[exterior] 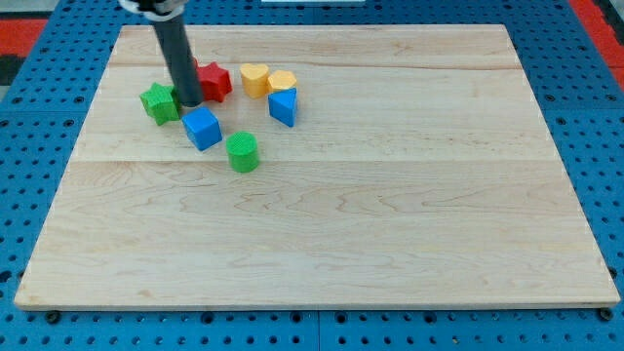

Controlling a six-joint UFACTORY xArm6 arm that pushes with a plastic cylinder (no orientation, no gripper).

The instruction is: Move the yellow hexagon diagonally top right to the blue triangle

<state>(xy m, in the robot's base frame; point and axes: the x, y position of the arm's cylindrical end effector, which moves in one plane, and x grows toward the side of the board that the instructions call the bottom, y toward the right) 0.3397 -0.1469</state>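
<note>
pale wood surface (390, 214), lying on a blue board full of little holes (49, 97). seven small blocks up near the view's top left, all close together.

two yellow: a yellow heart (254, 78) and a yellow hexagon (283, 81), side by side and touching, hexagon on the view's right. two blue: a blue triangle (284, 105) and a blue cube (202, 128). two green: a green star (160, 101) and a green cylinder (243, 152). one red star (214, 81), partly hidden behind the rod.

yellow hexagon: flat top, short sides, bright yellow, lying flat. sits just above the blue triangle, right against its top edge, a little toward the triangle's right corner. next to the yellow heart on the other side.

no claw on this arm, only a straight dark rod, so nothing to spread or pinch. my tip (189, 102) down on the surface between the green star and the red star, just above the blue cube. well apart from the yellow hexagon, with the red star and yellow heart in between.

green cylinder lowest of all, below the blue cube.
</note>
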